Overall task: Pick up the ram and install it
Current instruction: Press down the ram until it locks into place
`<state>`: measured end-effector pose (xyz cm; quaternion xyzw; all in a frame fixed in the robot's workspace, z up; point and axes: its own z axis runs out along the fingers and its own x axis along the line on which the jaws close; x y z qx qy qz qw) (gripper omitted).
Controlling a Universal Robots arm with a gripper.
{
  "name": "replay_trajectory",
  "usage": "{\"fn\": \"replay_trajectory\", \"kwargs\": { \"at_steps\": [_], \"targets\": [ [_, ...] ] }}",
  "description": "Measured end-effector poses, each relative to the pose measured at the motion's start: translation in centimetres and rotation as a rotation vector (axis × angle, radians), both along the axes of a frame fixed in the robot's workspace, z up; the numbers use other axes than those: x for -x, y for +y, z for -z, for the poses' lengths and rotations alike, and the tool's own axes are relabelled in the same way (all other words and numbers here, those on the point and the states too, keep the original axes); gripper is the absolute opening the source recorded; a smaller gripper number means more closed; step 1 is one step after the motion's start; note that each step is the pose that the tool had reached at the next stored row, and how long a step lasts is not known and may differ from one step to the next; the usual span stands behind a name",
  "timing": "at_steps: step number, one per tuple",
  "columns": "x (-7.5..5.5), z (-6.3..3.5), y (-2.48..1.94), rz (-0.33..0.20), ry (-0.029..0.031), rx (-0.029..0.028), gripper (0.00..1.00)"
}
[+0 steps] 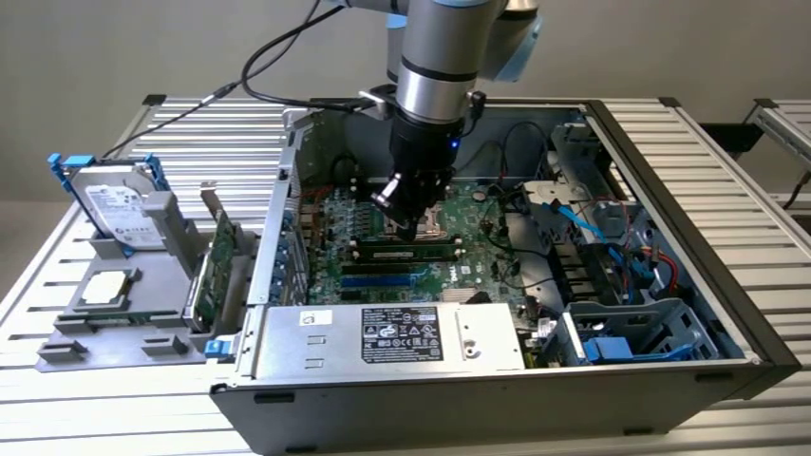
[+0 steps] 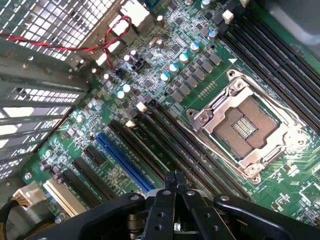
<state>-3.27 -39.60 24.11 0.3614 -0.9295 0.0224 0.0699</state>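
Observation:
The ram, a thin green stick with dark chips, lies along a memory slot on the motherboard inside the open computer case. My gripper hangs from the arm just above the ram's middle, near the processor socket. In the wrist view the gripper is shut, its two black fingertips pressed together with nothing between them, over a row of dark memory slots. Whether the tips touch the ram I cannot tell.
A silver hard drive with blue rails and a green expansion card stand in a grey holder at the exterior view's left. The power supply sits at the case front; cables and a drive cage fill its right.

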Motion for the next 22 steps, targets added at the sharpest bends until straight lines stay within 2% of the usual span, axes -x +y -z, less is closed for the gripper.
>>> {"fn": "replay_trajectory", "kwargs": {
  "at_steps": [3, 5, 13, 22],
  "targets": [
    [0.0, 0.0, 0.0, 0.035, -0.0039, 0.0016, 0.11],
    [0.0, 0.01, 0.0, 0.056, -0.0091, 0.0037, 0.11],
    [0.0, 0.0, 0.0, 0.127, -0.043, 0.0143, 0.11],
    [0.0, 0.01, 0.0, 0.231, -0.0628, 0.0186, 0.11]
  ]
}}
